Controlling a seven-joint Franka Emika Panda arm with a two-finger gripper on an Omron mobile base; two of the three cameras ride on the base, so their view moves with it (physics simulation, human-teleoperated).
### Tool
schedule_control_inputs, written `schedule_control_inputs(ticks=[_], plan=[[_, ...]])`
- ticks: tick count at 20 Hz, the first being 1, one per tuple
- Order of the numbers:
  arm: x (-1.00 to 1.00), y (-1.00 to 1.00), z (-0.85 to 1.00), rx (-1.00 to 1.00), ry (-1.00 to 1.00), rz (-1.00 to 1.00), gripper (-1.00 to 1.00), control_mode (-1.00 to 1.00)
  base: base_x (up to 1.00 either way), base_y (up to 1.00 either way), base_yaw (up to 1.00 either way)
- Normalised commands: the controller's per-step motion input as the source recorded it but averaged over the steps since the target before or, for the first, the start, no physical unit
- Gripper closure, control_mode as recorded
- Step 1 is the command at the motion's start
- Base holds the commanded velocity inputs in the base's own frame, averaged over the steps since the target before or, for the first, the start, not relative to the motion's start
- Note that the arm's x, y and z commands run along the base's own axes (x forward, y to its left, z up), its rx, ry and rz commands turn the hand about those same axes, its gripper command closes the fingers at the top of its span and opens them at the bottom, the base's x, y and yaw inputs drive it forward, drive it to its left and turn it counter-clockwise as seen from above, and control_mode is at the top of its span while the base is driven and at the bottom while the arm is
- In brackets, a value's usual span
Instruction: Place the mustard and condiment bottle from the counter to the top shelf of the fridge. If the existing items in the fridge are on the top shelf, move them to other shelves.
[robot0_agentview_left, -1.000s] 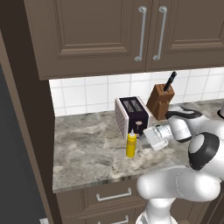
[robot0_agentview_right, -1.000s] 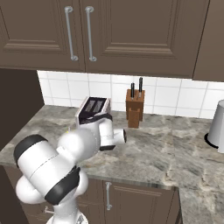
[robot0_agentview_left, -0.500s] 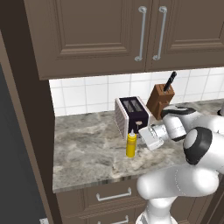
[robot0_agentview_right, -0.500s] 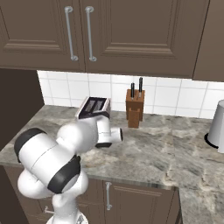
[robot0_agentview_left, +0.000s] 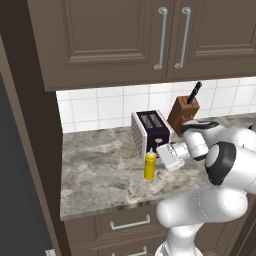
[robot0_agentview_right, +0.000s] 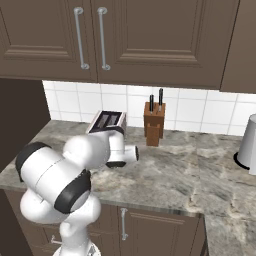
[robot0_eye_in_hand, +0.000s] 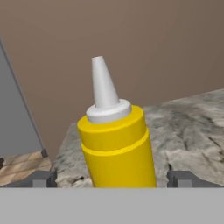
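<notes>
gripper (robot0_eye_in_hand: 112, 179) stood with jaws spread wide, one fingertip (robot0_eye_in_hand: 43, 178) on each side of the mustard (robot0_eye_in_hand: 116, 142), not touching it and holding nothing. mustard (robot0_agentview_left: 149, 165) stood upright on the counter (robot0_agentview_left: 100, 170), a slim yellow bottle with a pale pointed nozzle, just beside the white hand, which reached in level from its right. toaster (robot0_agentview_left: 149, 131), dark with a pale slatted side, sat close behind the bottle. knife block (robot0_agentview_left: 184, 110), brown wood with dark handles, stood further back by the white tiled wall (robot0_agentview_left: 95, 107). brown cupboards (robot0_agentview_left: 115, 40) with silver handles hung above. pale kettle (robot0_agentview_right: 248, 145) stood at the counter's far right.
</notes>
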Motion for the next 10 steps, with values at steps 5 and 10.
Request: schedule_control_inputs(ticks=[5,10], plan=[[0.0,0.13,-0.01,0.0,0.0,0.0,-1.0,-1.0,0.0,0.0,0.0],[0.0,0.14,0.0,0.0,-0.01,0.0,-1.0,-1.0,0.0,0.0,0.0]])
